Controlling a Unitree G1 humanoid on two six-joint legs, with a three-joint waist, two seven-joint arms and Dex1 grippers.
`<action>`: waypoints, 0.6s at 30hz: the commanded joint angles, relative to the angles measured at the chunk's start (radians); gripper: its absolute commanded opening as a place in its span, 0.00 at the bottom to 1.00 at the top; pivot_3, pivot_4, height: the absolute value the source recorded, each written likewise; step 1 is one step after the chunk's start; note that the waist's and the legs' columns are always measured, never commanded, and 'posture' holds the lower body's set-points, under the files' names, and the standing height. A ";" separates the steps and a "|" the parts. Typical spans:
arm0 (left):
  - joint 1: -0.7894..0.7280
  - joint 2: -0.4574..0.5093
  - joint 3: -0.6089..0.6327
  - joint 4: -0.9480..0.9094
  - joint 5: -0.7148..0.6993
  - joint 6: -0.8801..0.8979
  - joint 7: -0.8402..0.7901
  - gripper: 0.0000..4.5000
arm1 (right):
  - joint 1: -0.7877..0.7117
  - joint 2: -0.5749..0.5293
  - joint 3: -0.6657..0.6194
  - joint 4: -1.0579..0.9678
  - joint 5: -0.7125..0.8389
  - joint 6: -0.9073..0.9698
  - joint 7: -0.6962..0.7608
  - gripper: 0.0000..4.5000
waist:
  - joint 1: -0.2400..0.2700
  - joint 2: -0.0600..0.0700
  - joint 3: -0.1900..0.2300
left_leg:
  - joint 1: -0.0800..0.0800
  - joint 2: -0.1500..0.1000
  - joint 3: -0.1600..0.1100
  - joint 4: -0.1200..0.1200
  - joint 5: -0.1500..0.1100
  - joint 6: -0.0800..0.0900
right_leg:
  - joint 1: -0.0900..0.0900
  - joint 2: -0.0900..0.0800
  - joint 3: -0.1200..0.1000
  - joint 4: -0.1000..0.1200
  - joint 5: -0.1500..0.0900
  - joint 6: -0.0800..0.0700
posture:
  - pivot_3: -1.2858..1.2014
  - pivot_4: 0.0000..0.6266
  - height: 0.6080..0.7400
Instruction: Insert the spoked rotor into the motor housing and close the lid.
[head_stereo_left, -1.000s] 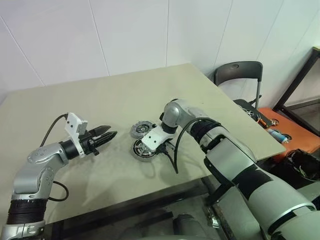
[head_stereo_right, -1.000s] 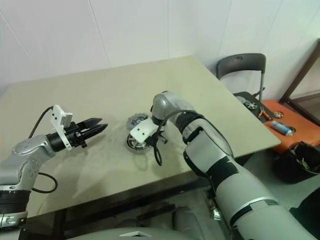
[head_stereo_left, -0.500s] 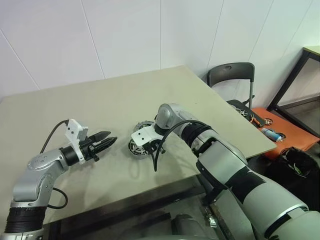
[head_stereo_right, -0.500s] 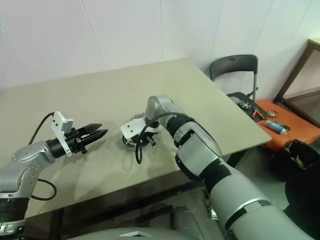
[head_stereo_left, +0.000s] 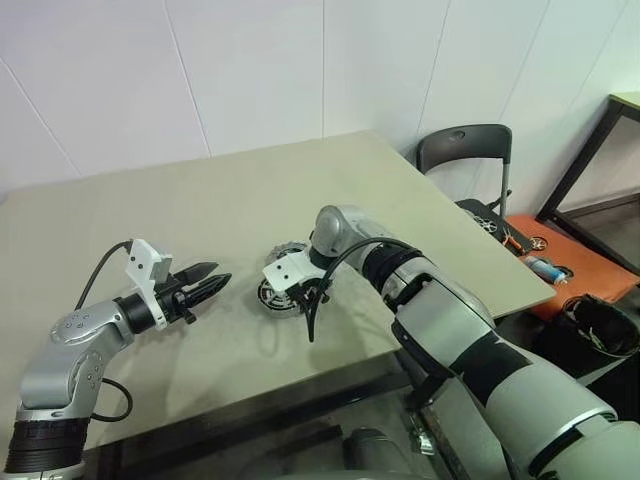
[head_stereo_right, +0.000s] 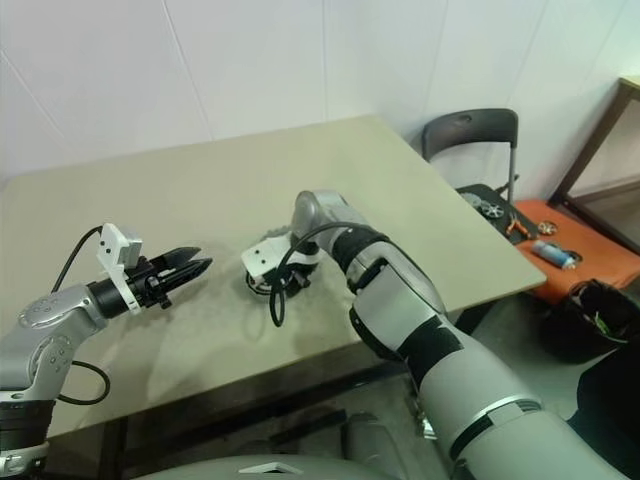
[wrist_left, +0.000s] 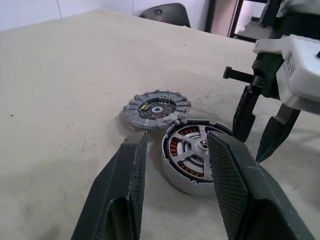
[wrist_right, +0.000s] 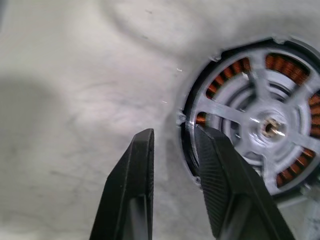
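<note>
my head's two eyes look forward and down over the tabletop (head_stereo_left: 250, 190) from well back, sharing one scene, while my left wrist camera looks low across it at the motor housing (wrist_left: 195, 155) and my right wrist camera looks down on that housing from close.

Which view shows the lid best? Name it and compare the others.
Left wrist view: the lid lies flat, whole and unobstructed, beside the housing. In the head views it is small and partly hidden behind the right arm.
</note>
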 joint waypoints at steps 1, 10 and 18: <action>-0.013 0.010 0.018 -0.030 -0.009 -0.004 -0.003 0.45 | -0.043 0.003 -0.039 -0.055 0.061 -0.012 0.100 0.30 | 0.002 0.000 0.000 | -0.002 0.000 0.000 0.000 0.000 0.000 | -0.002 0.000 0.000 0.000 0.001 -0.002 | 0.52 0.00 1.00; -0.029 0.010 0.006 -0.015 -0.005 0.000 -0.011 0.45 | 0.012 -0.131 0.099 -0.356 0.351 -0.080 0.145 0.30 | 0.005 0.000 0.000 | -0.006 0.000 -0.001 0.000 -0.003 -0.008 | -0.005 -0.003 0.000 -0.003 0.000 0.000 | 0.52 0.00 1.00; -0.033 0.004 0.000 -0.014 -0.002 0.000 -0.012 0.45 | 0.057 -0.268 0.173 -0.275 0.128 -0.567 -0.023 0.30 | 0.006 0.000 0.000 | -0.006 -0.001 0.000 0.000 -0.004 -0.008 | -0.004 -0.003 0.000 -0.003 -0.001 0.001 | 0.52 0.00 1.00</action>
